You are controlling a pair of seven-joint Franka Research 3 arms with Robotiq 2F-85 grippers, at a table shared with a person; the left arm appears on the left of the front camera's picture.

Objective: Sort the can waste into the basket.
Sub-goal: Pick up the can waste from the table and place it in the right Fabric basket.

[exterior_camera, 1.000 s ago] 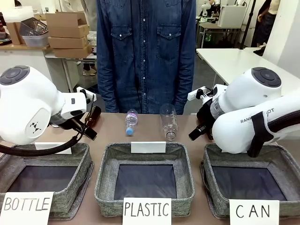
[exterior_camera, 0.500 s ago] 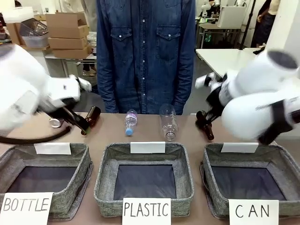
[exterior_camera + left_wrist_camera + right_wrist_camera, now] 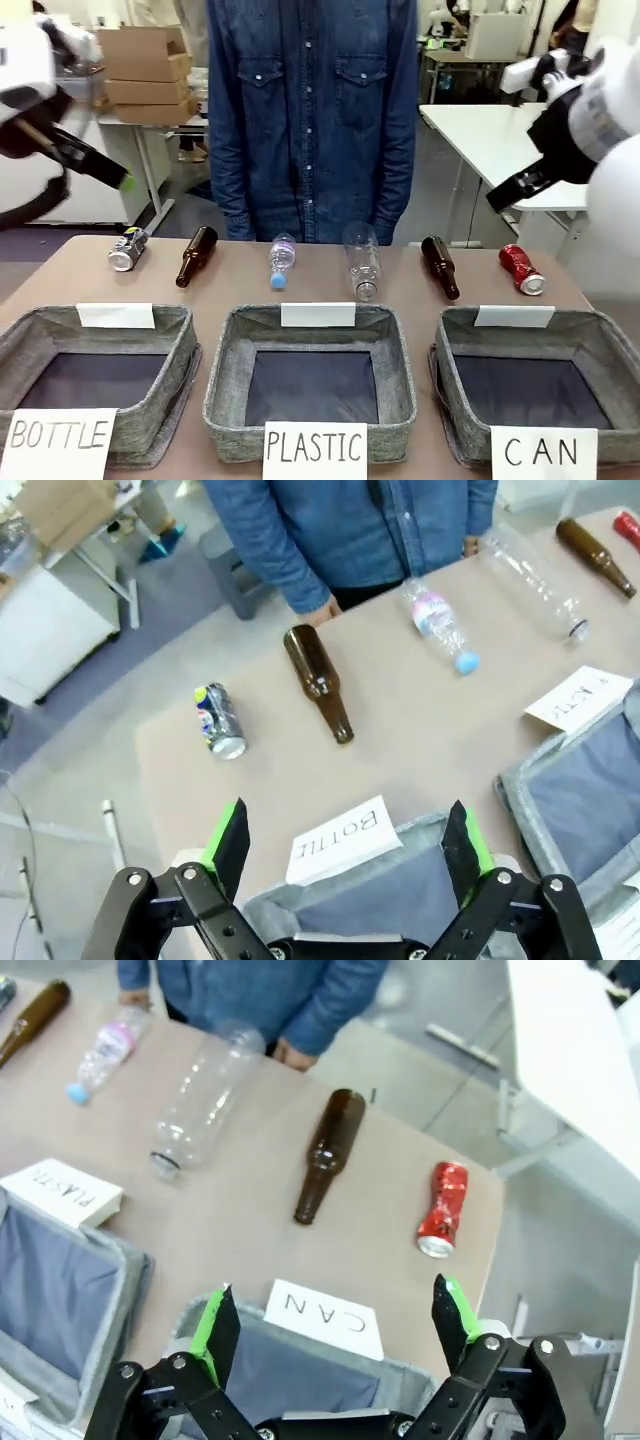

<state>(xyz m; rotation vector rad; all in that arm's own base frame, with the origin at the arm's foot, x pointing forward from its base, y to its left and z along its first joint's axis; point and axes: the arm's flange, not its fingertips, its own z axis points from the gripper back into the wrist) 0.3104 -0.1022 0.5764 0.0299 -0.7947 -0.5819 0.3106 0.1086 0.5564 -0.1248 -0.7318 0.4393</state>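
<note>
A black can (image 3: 127, 249) lies on its side at the table's far left; it also shows in the left wrist view (image 3: 219, 720). A dented red can (image 3: 521, 269) lies at the far right, seen too in the right wrist view (image 3: 441, 1210). The grey basket (image 3: 585, 325) signed "CAN" stands at the front right, its rim (image 3: 400, 1372) well below my right gripper (image 3: 335, 1325). Both grippers hang high above the table, open and holding nothing. My left gripper (image 3: 120, 178) is up at the left, above the "BOTTLE" basket (image 3: 347, 840). My right gripper (image 3: 500, 198) is up at the right.
Two brown glass bottles (image 3: 196, 256) (image 3: 440, 266) and two clear plastic bottles (image 3: 281, 260) (image 3: 360, 260) lie in a row between the cans. Baskets signed "PLASTIC" (image 3: 225, 370) and "BOTTLE" (image 3: 185, 350) stand at front centre and left. A person in a denim shirt stands at the far edge.
Both arms have swung up and outward from low over the table's back edge, uncovering the black can at the left and the red can at the right. The grippers stayed open.
</note>
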